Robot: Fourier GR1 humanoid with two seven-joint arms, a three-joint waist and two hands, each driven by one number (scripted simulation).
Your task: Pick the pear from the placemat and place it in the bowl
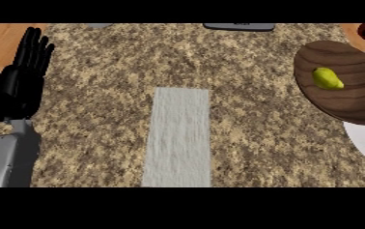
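- Fingers (34,47) of the left hand (21,85): straight, held together, pointing toward the top of the frame at the left edge. They hold nothing. The hand is at rest, clear of the working area.
- Right hand: not in view; its state cannot be reported.
- Pear (327,78): yellow-green, lying inside the brown wooden bowl (342,105) at the right edge of the frame, roughly central in the visible part of the bowl.
- Placemat (178,136): pale grey strip, lower centre of the frame, lying flat on the speckled tabletop (107,78). Nothing rests on it.
- Judgement: with the pear in the bowl and the placemat bare, the task appears complete.
- Other items: a dark flat object (239,26) at the top edge, a white rim (357,136) at the right edge below the bowl; neither can be identified.
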